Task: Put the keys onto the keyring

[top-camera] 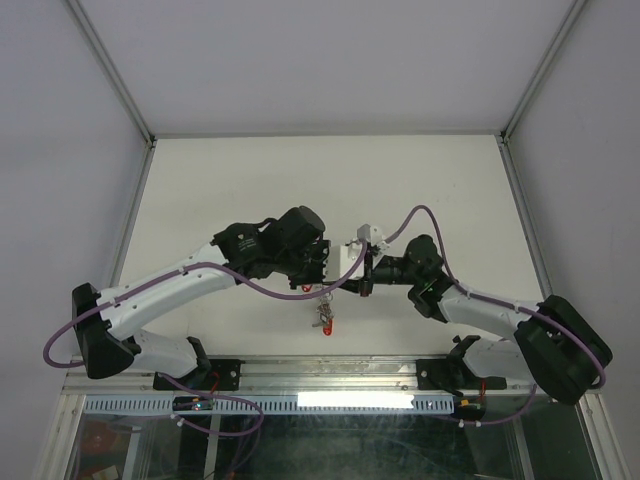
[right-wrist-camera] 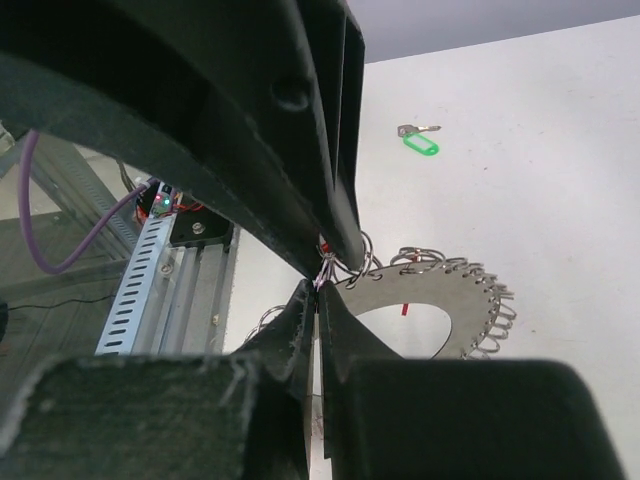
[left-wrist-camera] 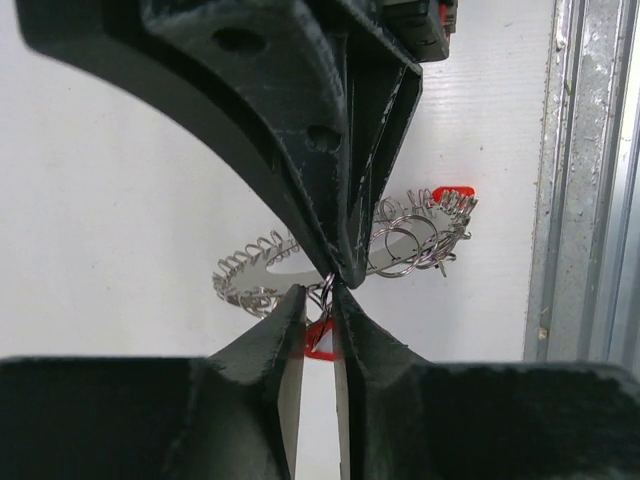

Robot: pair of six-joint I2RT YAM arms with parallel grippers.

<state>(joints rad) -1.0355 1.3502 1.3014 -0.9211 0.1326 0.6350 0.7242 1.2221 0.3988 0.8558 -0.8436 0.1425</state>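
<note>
A plain white surface boxed in by pale walls, and both arms bend in to meet low over its near middle. The keyring, a flat grey ring fringed with little wire loops, is right at their tips, near the metal rail, with a red tag on the rim toward that rail. It is held up in the air, clear of the surface.

The left pincer has its fingers drawn nearly together. The head of the red key shows in the slit between them, but the pincer is not clamped on that key. The right pincer is pressed together at the ring's edge, seemingly nipping one of the small loops (the wire is too fine for me to say which). The green key lies alone on the surface, well apart from all this.

To me this looks like the threading of the red key. Doing it well means the right arm holds the loop steady while the left brings the key's hole onto the wire end and works it along the coil, slowly and without yanking. Grip matters here, because the key is tiny and could twist or pop free. The green one waits its turn.
</note>
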